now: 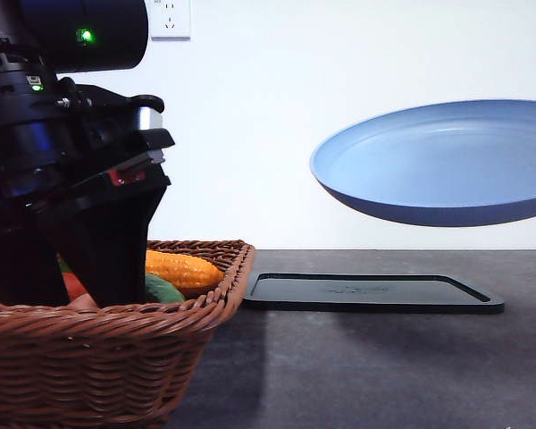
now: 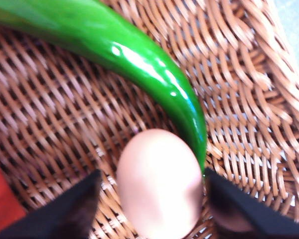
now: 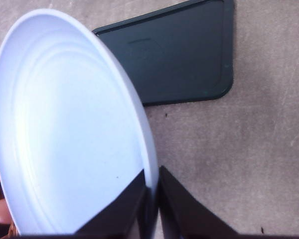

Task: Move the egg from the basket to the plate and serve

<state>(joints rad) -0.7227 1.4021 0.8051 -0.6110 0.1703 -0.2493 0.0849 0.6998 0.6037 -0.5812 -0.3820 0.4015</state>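
left gripper (image 2: 152,196) open, straddled egg (image 2: 159,181) in basket (image 2: 249,99) | right gripper (image 3: 152,191) clamped plate (image 3: 65,129) rim, held above tray (image 1: 371,293)

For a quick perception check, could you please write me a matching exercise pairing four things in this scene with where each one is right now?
Things:
1. egg
2. plate
3. black tray
4. green pepper

Places:
A. flat on the table, beside the basket
B. held up in the air, its rim pinched by the right tool
C. on the basket floor, between the fingers of the open left tool
D. lying in the basket, its tip by the egg

Pairs: 1-C, 2-B, 3-A, 4-D
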